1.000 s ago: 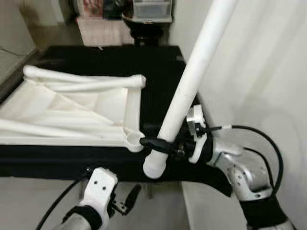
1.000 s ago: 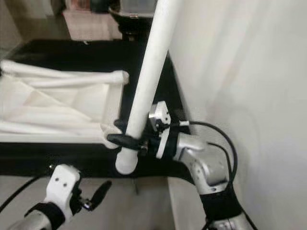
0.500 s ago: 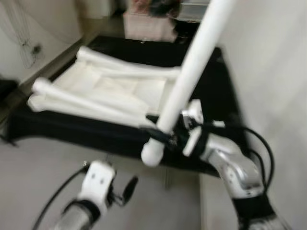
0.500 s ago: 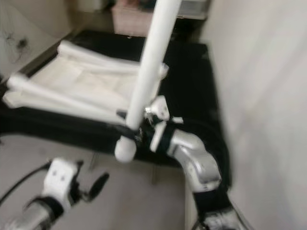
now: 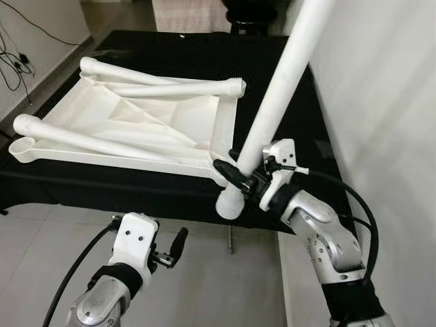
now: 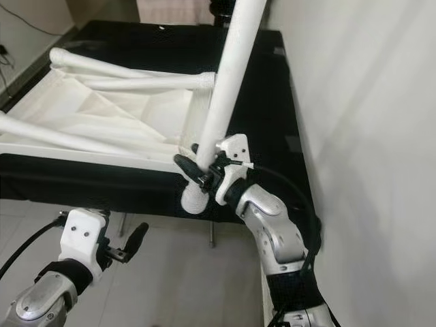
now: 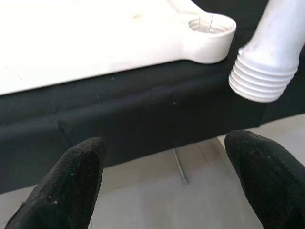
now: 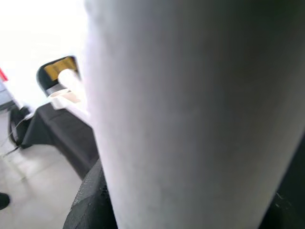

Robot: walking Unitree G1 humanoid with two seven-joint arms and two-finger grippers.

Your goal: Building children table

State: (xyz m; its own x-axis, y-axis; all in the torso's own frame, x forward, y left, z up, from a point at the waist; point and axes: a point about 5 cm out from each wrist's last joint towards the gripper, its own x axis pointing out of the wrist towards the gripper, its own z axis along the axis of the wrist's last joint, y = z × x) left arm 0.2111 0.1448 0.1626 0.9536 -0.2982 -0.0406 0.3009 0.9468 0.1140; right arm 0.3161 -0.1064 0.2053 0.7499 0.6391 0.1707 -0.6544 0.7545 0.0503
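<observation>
Right gripper (image 5: pixel 235 178) clamped around a white table leg (image 5: pixel 276 109), threaded end poised just beside the corner socket (image 7: pixel 208 27) of the upturned tabletop (image 5: pixel 129 126) for screwing in; left gripper (image 5: pixel 178 242) open, idle below

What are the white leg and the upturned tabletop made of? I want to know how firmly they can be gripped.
The white leg, held in the right hand, looks like moulded plastic with a smooth, slightly glossy finish; its end has moulded screw threads. The tabletop looks like the same white plastic, with a moulded round socket at its corner. It lies on a black cloth, apparently matte fabric.
</observation>
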